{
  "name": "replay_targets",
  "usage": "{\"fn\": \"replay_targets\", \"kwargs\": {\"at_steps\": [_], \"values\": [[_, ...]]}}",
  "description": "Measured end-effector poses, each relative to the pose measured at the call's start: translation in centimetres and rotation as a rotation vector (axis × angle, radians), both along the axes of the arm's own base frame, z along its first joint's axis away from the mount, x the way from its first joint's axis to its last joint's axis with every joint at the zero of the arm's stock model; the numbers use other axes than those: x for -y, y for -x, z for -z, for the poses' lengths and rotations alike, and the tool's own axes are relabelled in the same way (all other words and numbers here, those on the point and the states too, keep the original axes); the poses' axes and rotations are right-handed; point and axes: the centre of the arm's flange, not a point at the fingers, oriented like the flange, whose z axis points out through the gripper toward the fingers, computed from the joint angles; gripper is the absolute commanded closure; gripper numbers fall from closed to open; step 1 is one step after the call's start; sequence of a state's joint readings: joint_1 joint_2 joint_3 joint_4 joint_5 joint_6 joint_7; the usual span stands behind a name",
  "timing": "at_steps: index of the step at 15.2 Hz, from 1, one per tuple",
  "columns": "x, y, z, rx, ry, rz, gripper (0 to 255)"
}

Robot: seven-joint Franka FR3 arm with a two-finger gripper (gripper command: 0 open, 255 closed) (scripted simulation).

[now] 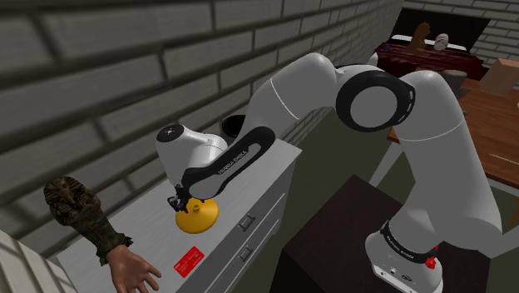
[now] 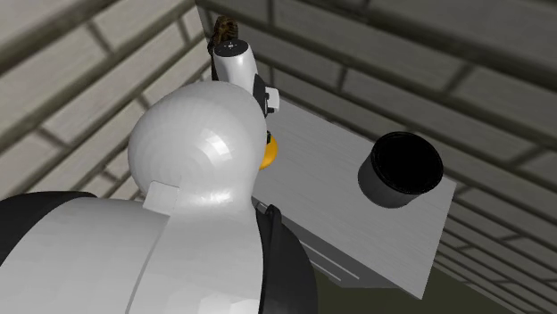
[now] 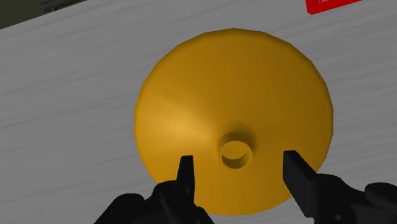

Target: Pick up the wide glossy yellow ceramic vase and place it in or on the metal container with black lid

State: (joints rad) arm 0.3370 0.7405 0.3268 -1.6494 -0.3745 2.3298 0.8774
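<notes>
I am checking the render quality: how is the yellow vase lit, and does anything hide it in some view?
Wrist view: the wide glossy yellow vase carries a soft brighter patch near one of the open black fingers, no hard glare. Second exterior view: the white arm's round joint hides most of the vase; a yellow sliver shows. Shoulder view: the vase looks evenly lit.
</notes>
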Motion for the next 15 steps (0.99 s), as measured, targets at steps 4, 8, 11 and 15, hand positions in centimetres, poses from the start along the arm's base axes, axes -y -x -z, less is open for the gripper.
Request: {"fn": "replay_targets", "kwargs": {"at_steps": [4,8,11,15], "values": [[0.0,0.0,-0.1,0.001,0.0,0.0,255],[0.0,0.0,-0.1,0.001,-0.001,0.0,255],[0.0,0.1,-0.6,0.0,0.0,0.0,255],[0.1,0.1,-2.6,0.0,0.0,0.0,255]]}}
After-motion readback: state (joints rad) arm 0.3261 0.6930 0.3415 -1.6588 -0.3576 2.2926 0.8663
